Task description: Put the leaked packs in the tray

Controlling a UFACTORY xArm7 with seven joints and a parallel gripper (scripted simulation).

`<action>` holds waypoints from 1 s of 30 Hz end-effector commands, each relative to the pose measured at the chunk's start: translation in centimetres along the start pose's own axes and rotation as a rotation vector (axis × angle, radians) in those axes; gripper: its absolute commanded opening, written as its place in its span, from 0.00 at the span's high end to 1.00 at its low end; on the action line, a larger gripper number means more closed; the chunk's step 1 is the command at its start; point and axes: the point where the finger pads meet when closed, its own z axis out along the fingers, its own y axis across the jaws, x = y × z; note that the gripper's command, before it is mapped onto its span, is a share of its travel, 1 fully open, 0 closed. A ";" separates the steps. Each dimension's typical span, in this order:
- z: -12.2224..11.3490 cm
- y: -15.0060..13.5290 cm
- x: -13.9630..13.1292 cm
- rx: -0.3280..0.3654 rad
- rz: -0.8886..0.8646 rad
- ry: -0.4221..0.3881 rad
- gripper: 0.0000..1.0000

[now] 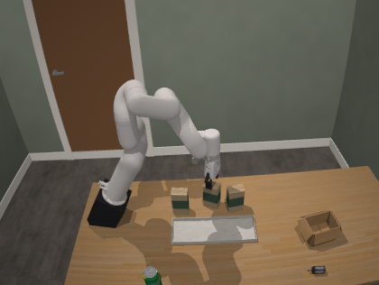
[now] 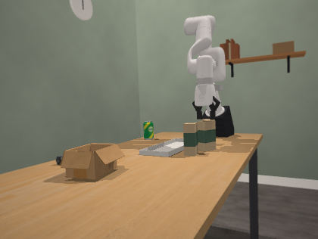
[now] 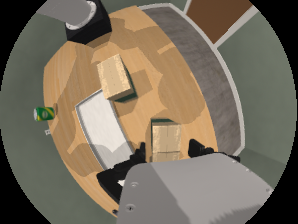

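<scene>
Gripper (image 1: 208,181), spread and holding nothing, poised over the middle pack (image 1: 211,195) of three standing near the table's (image 1: 280,266) far edge; tray (image 1: 215,242) just in front. Risk: an off-centre descent could topple the pack or nudge its neighbours. Wooden table; green walls, brown door (image 1: 83,72).

Open fingers straddle a coffee pack (image 3: 166,139) beside the tray (image 3: 99,123).
</scene>
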 end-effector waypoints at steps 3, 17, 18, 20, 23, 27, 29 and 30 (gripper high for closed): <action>0.1 0.1 -0.1 -0.002 0.000 -0.003 0.13; 2.3 0.1 -0.1 -0.002 0.000 -0.003 0.13; 2.6 0.1 -0.1 -0.002 0.000 -0.003 0.13; 3.1 0.1 -0.1 -0.002 0.000 -0.003 0.13; 3.3 0.1 -0.1 -0.002 0.000 -0.003 0.13; 4.2 0.1 -0.1 -0.002 0.000 -0.003 0.13; 4.5 0.1 -0.1 -0.002 0.000 -0.003 0.13; 4.6 0.1 -0.1 -0.002 0.000 -0.003 0.13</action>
